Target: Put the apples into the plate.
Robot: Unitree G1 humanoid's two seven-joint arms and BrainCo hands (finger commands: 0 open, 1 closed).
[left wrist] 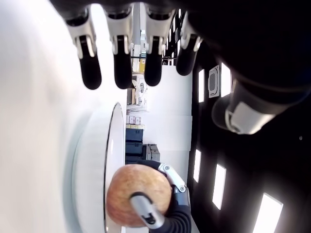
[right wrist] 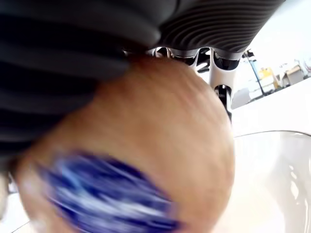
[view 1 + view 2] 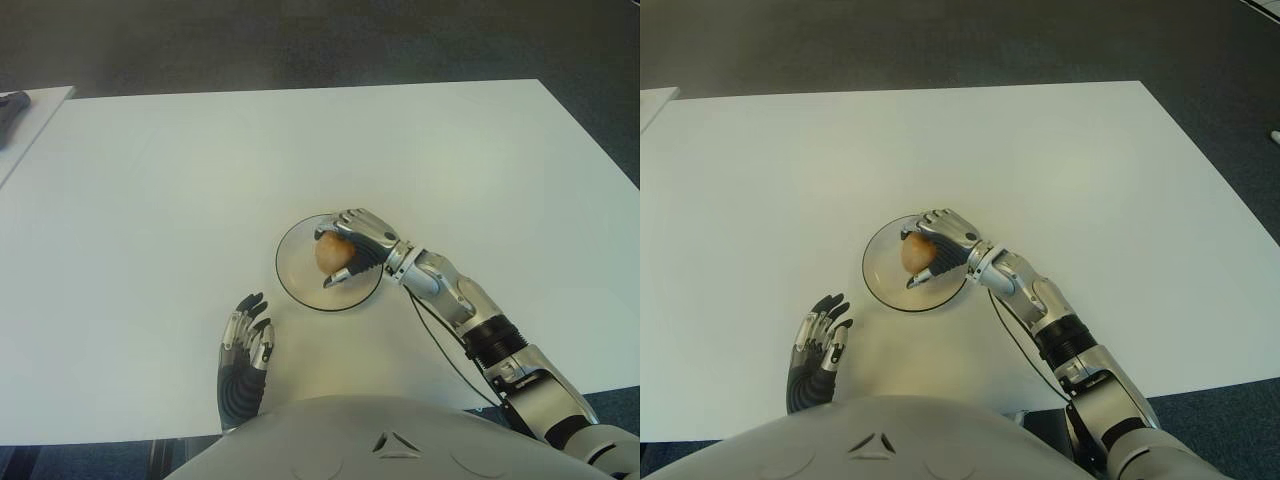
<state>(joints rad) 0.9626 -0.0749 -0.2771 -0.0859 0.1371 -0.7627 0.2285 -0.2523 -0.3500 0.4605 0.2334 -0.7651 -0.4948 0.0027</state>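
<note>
Right hand (image 3: 352, 248) over the plate (image 3: 295, 282), fingers curled around an apple (image 3: 333, 254) with a blue sticker, seen in the right wrist view. Apple held above the plate's middle; contact with the plate impossible to tell. Plate on the white surface (image 3: 150, 200). Left hand (image 3: 245, 345) near the plate, on its left and toward the robot, fingers spread, holding nothing.
</note>
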